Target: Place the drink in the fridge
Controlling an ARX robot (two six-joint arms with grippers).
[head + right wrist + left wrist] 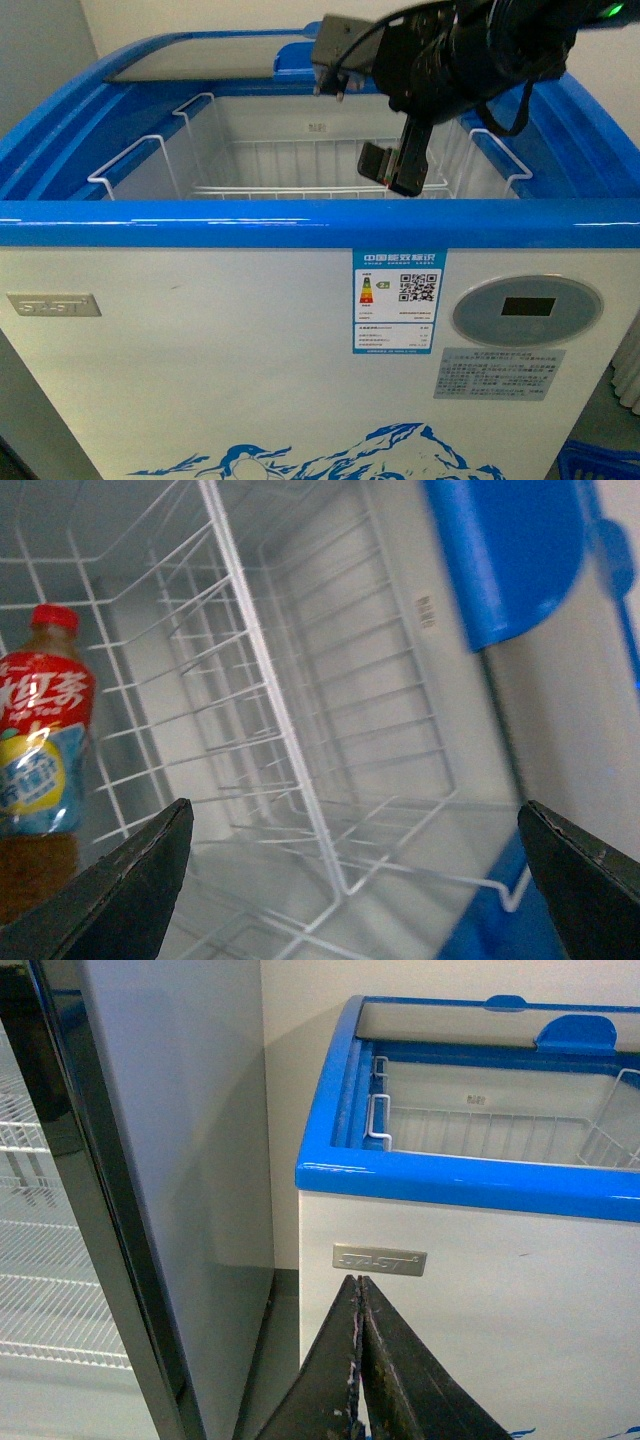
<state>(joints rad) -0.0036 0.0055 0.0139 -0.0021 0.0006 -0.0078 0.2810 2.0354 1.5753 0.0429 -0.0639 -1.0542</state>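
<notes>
Two black fingers of the right gripper [355, 880] are spread wide over the fridge [300, 225], holding nothing. Beside one finger, the drink [38, 750] stands in a wire basket [250, 730]. The left gripper [360, 1360] is pressed closed.

The fridge [200, 380] carries most of the writing. On its white front sits a blue-edged energy sticker [398, 302] headed with the Chinese characters 中国能效标识, with a coloured arrow scale, a QR code and lines of print too small to read. Beside it, under the round grey control panel [527, 310] with its dark blank display, is a grey notice [499, 372] of small illegible text. A metal brand plate [53, 305] is fixed near the fridge's upper front corner (the left wrist view shows it closer, yet the raised letters stay unclear). A small tag [317, 127] on the inner back wall cannot be read. The drink [38, 770] bears large white Chinese characters on its red label, partly cut off, above a blue and yellow band.
</notes>
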